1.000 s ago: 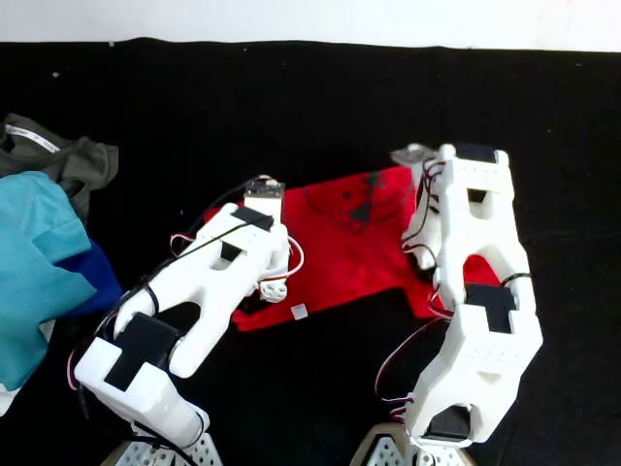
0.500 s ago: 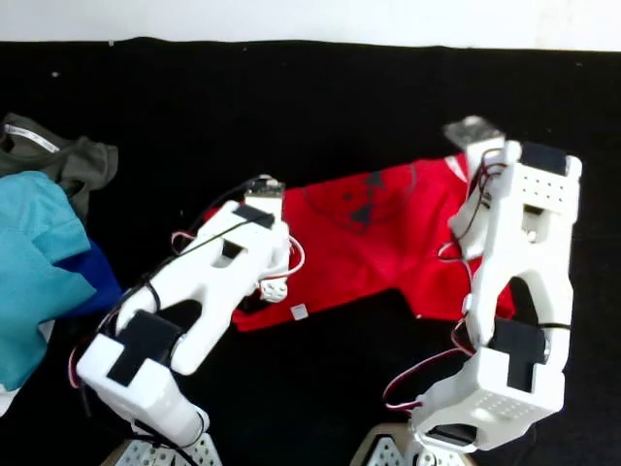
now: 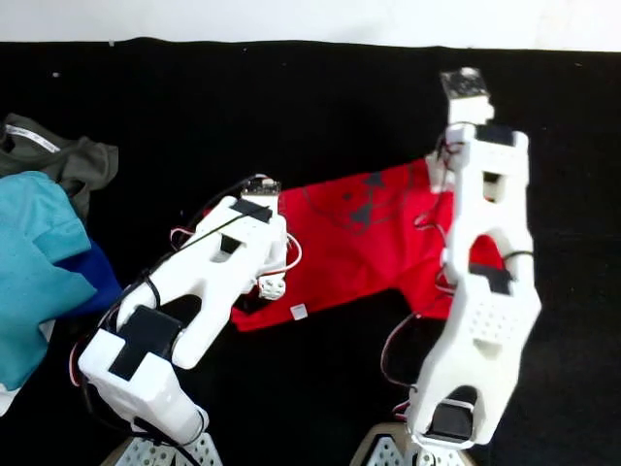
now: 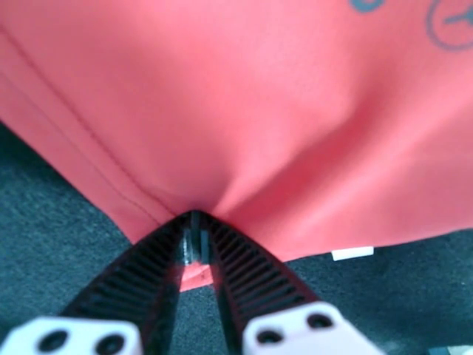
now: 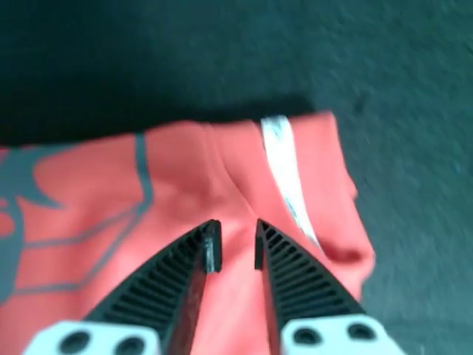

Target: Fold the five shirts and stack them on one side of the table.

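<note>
The red shirt [image 3: 359, 248] lies spread flat near the middle of the bench [image 3: 291, 97], its print facing up. It lies crooked, with one end toward the far right and the other toward the near left. It looks thin, light and limp. A pinch puckers it at once, so it will likely sag and drag rather than hold a shape, and it may cling a little to the dark cloth under it. Hems and corners seem the best places to take hold, since the doubled seam gives more to bite than a single layer.

The left tool [image 4: 194, 222] is closed on a small fold of the shirt at its near hem, close to a white tag [image 4: 351, 254], and creases fan out from the pinch. The right tool [image 5: 235, 240] is over the far right end of the shirt, beside a white strip [image 5: 284, 177] sewn near that edge. Its jaws stand a narrow gap apart with nothing between them. I judge that edge, just ahead of the tips, a fair second hold.

At the left edge of the bench, well apart, a teal shirt [image 3: 39, 262], a grey-green shirt [image 3: 58, 155] and a blue shirt [image 3: 95, 280] are heaped unfolded.
</note>
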Action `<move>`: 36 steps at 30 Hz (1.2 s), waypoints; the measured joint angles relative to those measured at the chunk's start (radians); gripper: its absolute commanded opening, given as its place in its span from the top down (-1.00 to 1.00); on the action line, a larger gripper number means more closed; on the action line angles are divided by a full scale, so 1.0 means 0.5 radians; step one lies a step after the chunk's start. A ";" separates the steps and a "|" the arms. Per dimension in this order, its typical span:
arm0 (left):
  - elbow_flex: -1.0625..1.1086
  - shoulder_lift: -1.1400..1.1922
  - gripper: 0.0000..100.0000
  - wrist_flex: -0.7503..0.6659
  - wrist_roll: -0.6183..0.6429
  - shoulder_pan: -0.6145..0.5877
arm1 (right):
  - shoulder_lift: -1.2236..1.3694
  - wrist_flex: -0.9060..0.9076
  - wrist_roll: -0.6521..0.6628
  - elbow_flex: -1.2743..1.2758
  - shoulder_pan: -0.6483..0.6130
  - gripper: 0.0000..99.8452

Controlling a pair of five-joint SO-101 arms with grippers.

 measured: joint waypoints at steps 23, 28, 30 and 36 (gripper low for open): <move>0.003 -0.003 0.98 -0.025 0.000 0.000 | 1.390 0.519 0.003 -2.200 0.104 0.82; 0.003 -0.003 0.98 -0.025 0.000 0.000 | 1.332 0.893 0.000 -2.252 0.166 0.82; 0.003 -0.003 0.98 -0.025 0.000 0.000 | 1.215 1.031 0.000 -2.252 0.169 0.82; 0.003 -0.003 0.98 -0.025 0.000 0.000 | 0.835 1.194 0.000 -2.256 0.230 0.82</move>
